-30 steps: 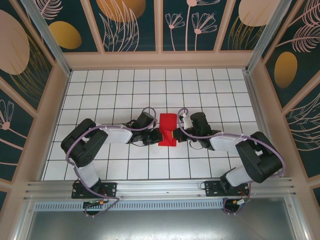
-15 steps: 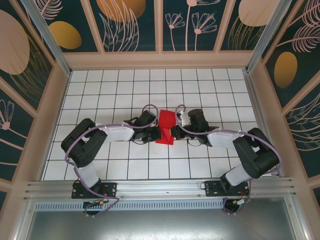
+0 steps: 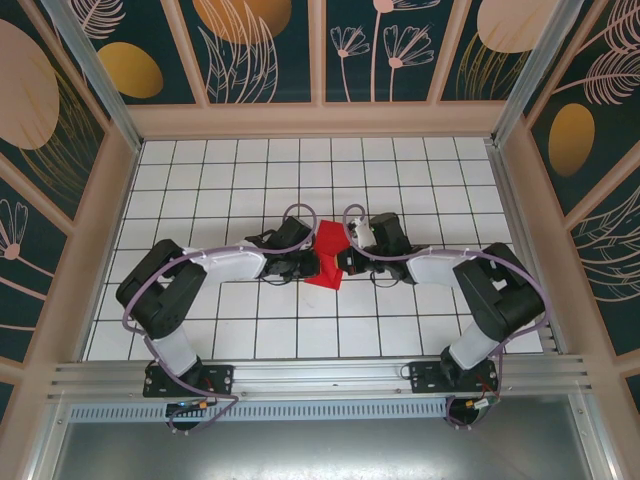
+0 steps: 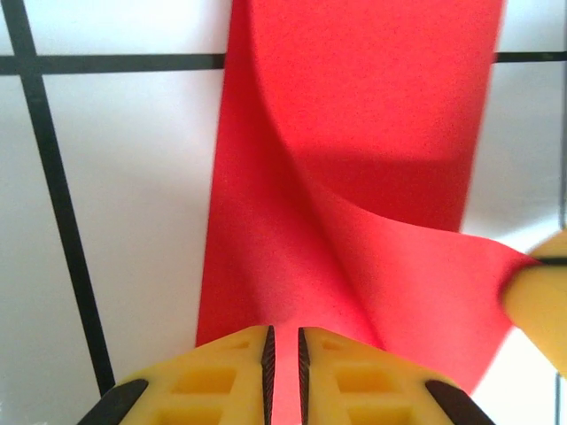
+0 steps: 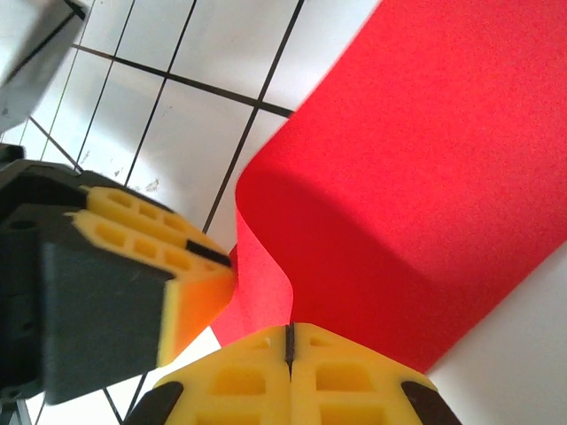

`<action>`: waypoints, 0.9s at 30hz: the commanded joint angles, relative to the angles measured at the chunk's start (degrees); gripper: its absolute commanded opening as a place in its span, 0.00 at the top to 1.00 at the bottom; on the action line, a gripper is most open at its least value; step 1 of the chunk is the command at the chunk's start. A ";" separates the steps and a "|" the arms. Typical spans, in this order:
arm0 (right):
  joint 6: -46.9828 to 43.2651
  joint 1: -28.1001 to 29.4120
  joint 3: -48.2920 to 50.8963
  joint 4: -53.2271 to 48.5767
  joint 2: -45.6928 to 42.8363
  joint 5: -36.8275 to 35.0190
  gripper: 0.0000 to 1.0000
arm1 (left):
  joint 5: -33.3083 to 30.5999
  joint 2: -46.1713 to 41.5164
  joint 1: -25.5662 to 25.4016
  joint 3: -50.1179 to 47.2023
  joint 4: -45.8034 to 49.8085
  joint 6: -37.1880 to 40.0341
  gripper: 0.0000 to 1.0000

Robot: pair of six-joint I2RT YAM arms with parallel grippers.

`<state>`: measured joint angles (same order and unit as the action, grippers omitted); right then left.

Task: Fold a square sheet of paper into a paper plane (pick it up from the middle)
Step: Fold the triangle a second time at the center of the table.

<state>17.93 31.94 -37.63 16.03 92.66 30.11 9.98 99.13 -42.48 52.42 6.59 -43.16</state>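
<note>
Top view: left arm (image 3: 240,266) and right arm (image 3: 425,266) hide the red paper sheet (image 3: 325,264) side edges from you. Left wrist view: sheet cropped at top; right pincer (image 4: 532,267) blurred, cropped at right.

You have one sheet of red paper (image 3: 325,250) in front of you, and one white table (image 3: 400,170) ruled into square tiles beneath it. Two black-and-white arms reach toward the sheet: the left arm (image 3: 222,268) comes from the sheet's left and the right arm (image 3: 440,268) from its right. That gives two grippers, the left gripper (image 3: 312,266) at the sheet's left edge and the right gripper (image 3: 343,262) at its right edge. Each gripper has two yellow fingers (image 4: 213,381), four in all. There are two lilac cables (image 3: 300,215), one along each arm, looping up beside the sheet.
</note>
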 commanded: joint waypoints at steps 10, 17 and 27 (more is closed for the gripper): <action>-2.01 -1.80 -2.44 -1.71 2.37 1.26 1.00 | 4.08 0.23 0.27 -2.42 -3.36 -3.56 0.88; -2.94 -1.80 -3.32 -3.15 3.46 -1.05 1.00 | 0.92 2.91 0.23 -2.74 -1.83 -3.45 0.89; -5.01 -1.80 -5.70 -6.27 5.83 -4.50 1.00 | 1.01 3.10 0.28 -3.78 -1.63 -3.01 0.90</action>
<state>14.92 30.30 -41.71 11.84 97.36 27.31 12.60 100.99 -42.37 50.09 3.22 -46.13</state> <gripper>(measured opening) 0.059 0.106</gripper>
